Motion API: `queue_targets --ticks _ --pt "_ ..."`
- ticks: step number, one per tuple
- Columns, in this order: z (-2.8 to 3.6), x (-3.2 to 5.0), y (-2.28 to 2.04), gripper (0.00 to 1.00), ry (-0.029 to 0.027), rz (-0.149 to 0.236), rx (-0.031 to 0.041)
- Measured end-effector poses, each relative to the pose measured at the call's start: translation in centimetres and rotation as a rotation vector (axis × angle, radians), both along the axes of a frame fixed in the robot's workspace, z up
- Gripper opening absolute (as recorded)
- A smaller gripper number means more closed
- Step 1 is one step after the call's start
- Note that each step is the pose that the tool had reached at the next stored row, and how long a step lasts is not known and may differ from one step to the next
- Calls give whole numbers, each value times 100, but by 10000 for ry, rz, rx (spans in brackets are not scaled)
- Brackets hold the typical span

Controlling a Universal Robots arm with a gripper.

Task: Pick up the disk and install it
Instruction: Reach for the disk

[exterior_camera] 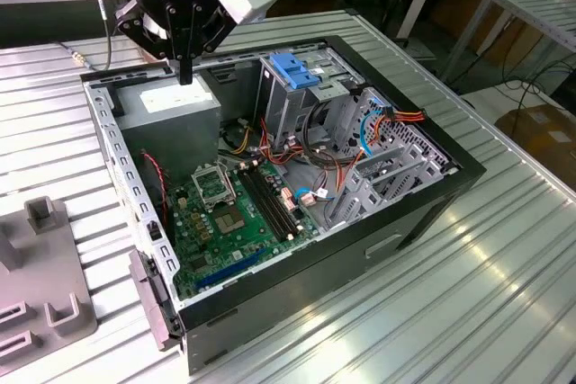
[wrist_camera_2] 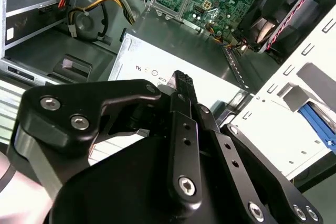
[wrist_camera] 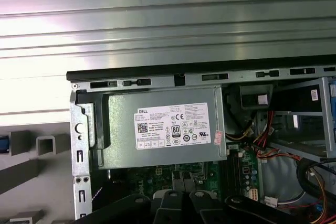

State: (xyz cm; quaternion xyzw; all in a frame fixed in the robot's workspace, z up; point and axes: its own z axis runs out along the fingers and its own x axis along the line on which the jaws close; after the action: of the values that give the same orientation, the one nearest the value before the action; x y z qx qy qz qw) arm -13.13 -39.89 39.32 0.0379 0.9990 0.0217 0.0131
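Note:
The disk is partly in view at the edge of both wrist views. My gripper (exterior_camera: 186, 76) hangs over the back corner of the open computer case (exterior_camera: 423, 195), at the exterior view's left. Its two black fingers point straight down, pressed together with nothing between them. The tips hover just above the grey power supply (exterior_camera: 171, 105) with its pale label. In the second wrist view the joined fingertips (wrist_camera_2: 181, 80) stand over the same power supply (wrist_camera_2: 142, 61). The first wrist view looks down on the power supply (wrist_camera: 163, 127) from above.
A tall metal drive cage (exterior_camera: 286, 105) topped by a blue plastic bracket (exterior_camera: 292, 69) stands mid-case. The green motherboard (exterior_camera: 234, 213) lies in front, with loose cables (exterior_camera: 315, 191) beside it. A grey slotted fixture (exterior_camera: 40, 299) sits on the slatted table (exterior_camera: 468, 312) left of the case.

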Motion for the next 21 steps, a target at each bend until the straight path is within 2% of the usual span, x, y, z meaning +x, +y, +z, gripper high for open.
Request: queue_targets --ticks 21 --pt "-2 -161 0 10 0 0 0"
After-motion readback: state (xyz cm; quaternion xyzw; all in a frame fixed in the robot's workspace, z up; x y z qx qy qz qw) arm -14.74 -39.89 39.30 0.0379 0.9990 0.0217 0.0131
